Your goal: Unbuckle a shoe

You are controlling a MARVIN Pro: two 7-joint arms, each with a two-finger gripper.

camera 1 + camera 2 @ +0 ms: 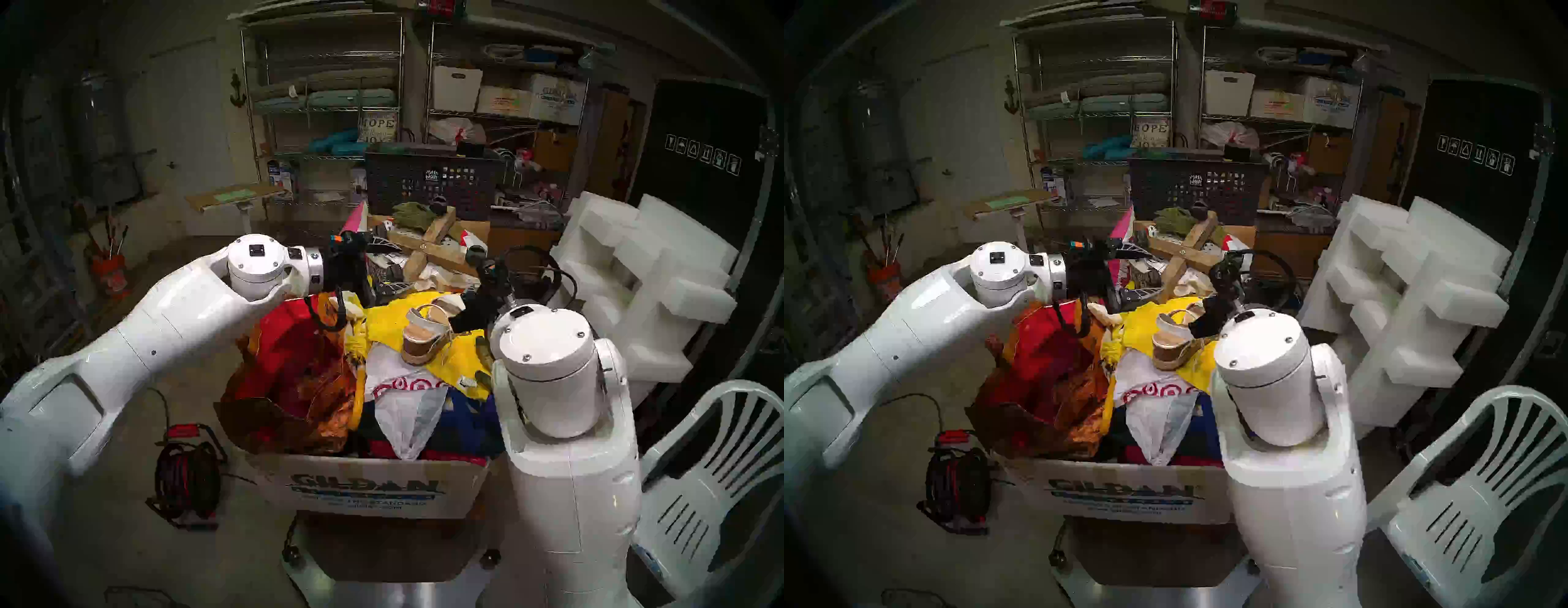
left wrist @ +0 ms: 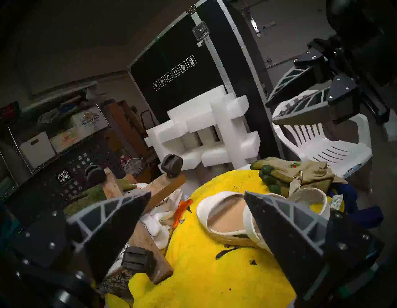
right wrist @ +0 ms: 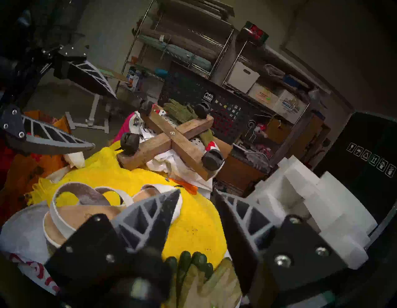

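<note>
I see the wedge sandal [image 1: 426, 335] sitting on a yellow cloth [image 1: 454, 361] on top of a full cardboard box [image 1: 365, 488] of clothes and bags. Its brown heel points toward me and its toe points away and a bit to my right, so its long line runs from near to far.

My right end effector [image 3: 196, 197] is the closer one. The sandal lies just to its left and a little below, with the left finger tip over the toe strap in the wrist view. Its fingers are spread part way, and nothing is between them. My left end effector [image 2: 197, 197] is farther off, up and to the left of the sandal. Its fingers are spread wide and hold nothing. From there the sandal lies ahead and to the right, toe end first.

I think the next move depends on finding the thin ankle strap [image 3: 64, 202], which loops up near the heel.

I cannot see the buckle in any view. My right arm covers the sandal's right side from the head camera. A finger hides part of the sandal in each wrist view. So I cannot tell whether the strap is fastened.
</note>
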